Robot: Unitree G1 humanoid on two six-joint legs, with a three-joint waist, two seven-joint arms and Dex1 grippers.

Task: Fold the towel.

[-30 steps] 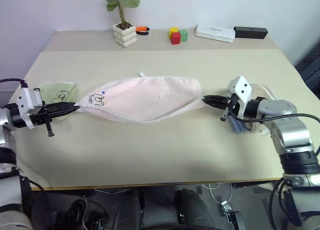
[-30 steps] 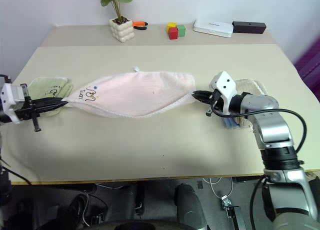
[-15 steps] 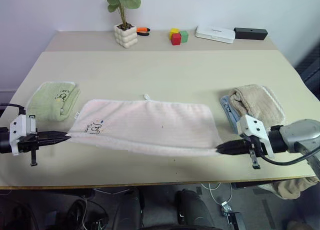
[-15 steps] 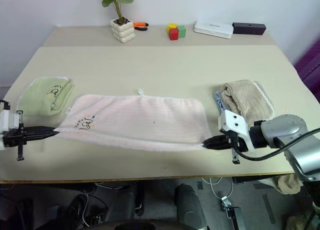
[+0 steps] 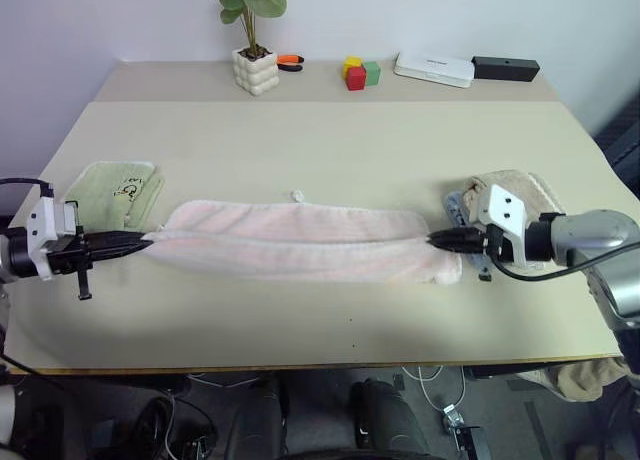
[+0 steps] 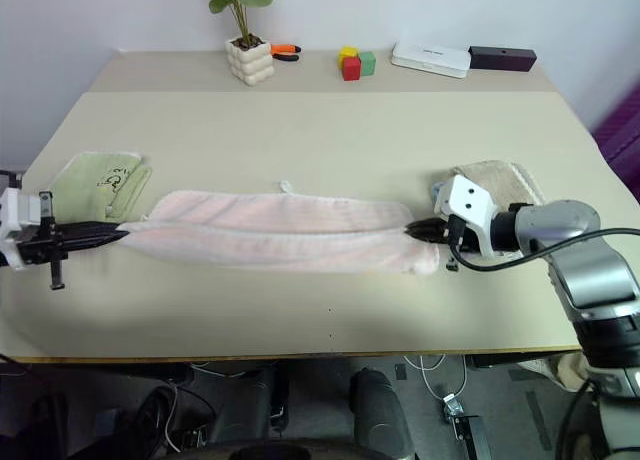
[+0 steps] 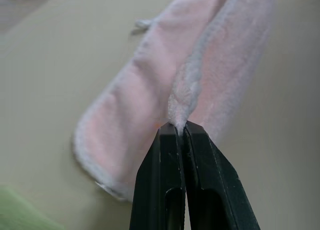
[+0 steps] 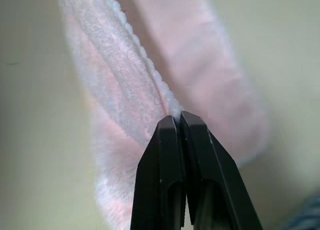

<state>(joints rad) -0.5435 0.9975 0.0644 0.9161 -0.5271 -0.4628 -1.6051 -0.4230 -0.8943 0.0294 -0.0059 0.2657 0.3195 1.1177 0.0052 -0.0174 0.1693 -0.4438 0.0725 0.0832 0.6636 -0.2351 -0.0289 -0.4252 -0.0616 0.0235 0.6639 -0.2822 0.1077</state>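
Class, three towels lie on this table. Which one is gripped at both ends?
The pale pink towel, stretched between the left gripper and right gripper. The green towel and beige towel lie folded and unheld.

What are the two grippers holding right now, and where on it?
Both hold the pink towel: left gripper pinches its left end, right gripper its right end.

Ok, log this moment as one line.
task: fold towel | pale pink fluffy terry towel: stretched, partly folded lengthwise | left gripper: shut on towel end | right gripper: shut on opposite end
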